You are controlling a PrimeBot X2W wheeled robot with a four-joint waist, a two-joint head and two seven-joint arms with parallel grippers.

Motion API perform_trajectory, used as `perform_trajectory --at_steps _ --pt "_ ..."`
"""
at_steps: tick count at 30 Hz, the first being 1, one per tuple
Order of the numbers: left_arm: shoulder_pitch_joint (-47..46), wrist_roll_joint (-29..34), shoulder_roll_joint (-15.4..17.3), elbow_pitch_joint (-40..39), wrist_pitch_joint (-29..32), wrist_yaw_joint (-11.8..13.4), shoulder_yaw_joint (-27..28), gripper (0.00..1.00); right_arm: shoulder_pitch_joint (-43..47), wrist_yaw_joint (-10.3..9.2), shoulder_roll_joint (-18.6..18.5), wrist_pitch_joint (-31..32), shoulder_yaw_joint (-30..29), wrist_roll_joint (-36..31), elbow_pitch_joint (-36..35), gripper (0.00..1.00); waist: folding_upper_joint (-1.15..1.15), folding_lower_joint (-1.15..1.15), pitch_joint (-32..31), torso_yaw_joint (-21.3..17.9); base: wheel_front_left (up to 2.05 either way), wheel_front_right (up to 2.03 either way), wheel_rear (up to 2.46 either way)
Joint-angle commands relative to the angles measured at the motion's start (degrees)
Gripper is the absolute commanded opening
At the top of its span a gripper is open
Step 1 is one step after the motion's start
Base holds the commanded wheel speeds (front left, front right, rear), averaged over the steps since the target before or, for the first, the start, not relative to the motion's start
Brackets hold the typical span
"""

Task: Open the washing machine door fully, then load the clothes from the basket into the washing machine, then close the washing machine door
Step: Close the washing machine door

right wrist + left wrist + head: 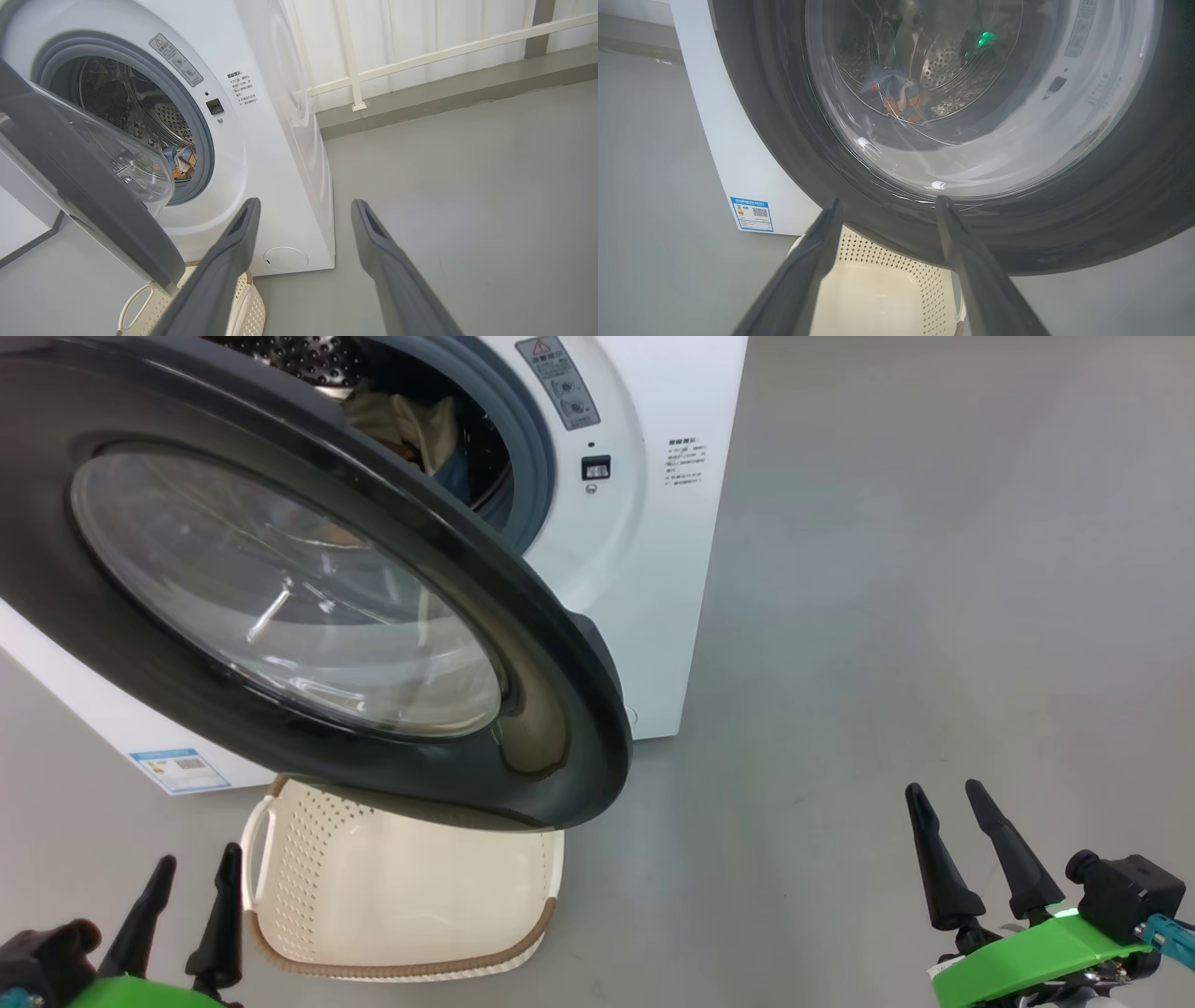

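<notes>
Looking down, I see the light-blue printed clothes (pixel 411 425) already in the steel drum of the white front-loading washing machine (pixel 653 569). The cream perforated plastic basket (pixel 308 868) on the near floor looks empty. The round black-rimmed glass door (pixel 280 607) hangs half-swung above it. My left end effector (pixel 200 854) and right end effector (pixel 943 787) stand spread wide, holding nothing, so either is free to push that door shut.

One washing machine (pixel 653 569), one door (pixel 280 588), one basket (pixel 308 868), one clothes bundle (pixel 411 425), two end effectors (pixel 199 855) (pixel 943 787)
</notes>
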Motion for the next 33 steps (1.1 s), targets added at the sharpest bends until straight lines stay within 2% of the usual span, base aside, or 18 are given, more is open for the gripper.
perform_trajectory --at_steps 1,5,10,16,25,27,28,29,33 --pt "-0.1 3.8 0.3 -1.9 -0.6 -0.2 4.2 1.00 0.0 0.14 -0.5 -0.3 0.8 -0.3 -1.6 1.00 0.00 0.00 0.0 -0.1 0.00 0.00 0.00" --pt "1.8 9.6 -3.9 -3.1 -0.6 -0.2 8.3 1.00 0.2 0.14 -0.4 -0.3 0.6 -0.3 -1.6 1.00 0.00 0.00 0.0 -0.2 0.00 0.00 0.00" --pt "3.6 13.6 -7.0 -2.5 -0.6 -0.2 10.3 1.00 0.1 0.14 0.1 -0.3 0.6 -0.5 -1.5 1.00 0.00 0.00 0.2 -0.3 0.00 0.00 0.00" --pt "3.6 15.3 -8.5 -2.2 -0.6 -0.2 11.1 1.00 0.0 0.14 0.2 -0.3 0.4 -0.5 -1.6 1.00 0.00 0.00 0.7 0.0 0.00 0.00 0.00" --pt "3.4 15.8 -8.9 -2.9 -0.6 -0.2 11.8 1.00 -0.1 0.14 0.1 -0.3 0.2 -0.4 -1.6 1.00 0.00 0.00 0.7 0.5 0.00 0.00 0.00" --pt "3.4 15.9 -9.2 -3.1 -0.6 -0.2 11.7 1.00 -0.4 0.14 0.4 -0.3 0.3 -0.3 -1.8 0.40 0.00 0.00 0.6 0.8 0.00 0.00 0.00" --pt "3.3 15.9 -9.3 -3.2 -0.6 -0.2 11.6 1.00 -0.7 0.14 0.5 -0.3 0.5 -0.2 -1.9 0.07 0.00 0.00 0.6 0.9 0.00 0.00 0.00" --pt "3.3 16.0 -9.5 -3.3 -0.6 -0.2 11.5 1.00 -1.1 0.14 0.6 -0.3 0.7 -0.1 -2.1 0.00 0.00 0.00 0.6 1.1 0.00 0.00 0.00" --pt "2.8 15.8 -10.2 -3.8 -0.6 -0.2 11.4 1.00 -4.1 0.14 1.1 -0.3 2.2 0.7 -3.5 0.00 0.00 0.00 0.7 1.9 0.00 0.00 0.00"
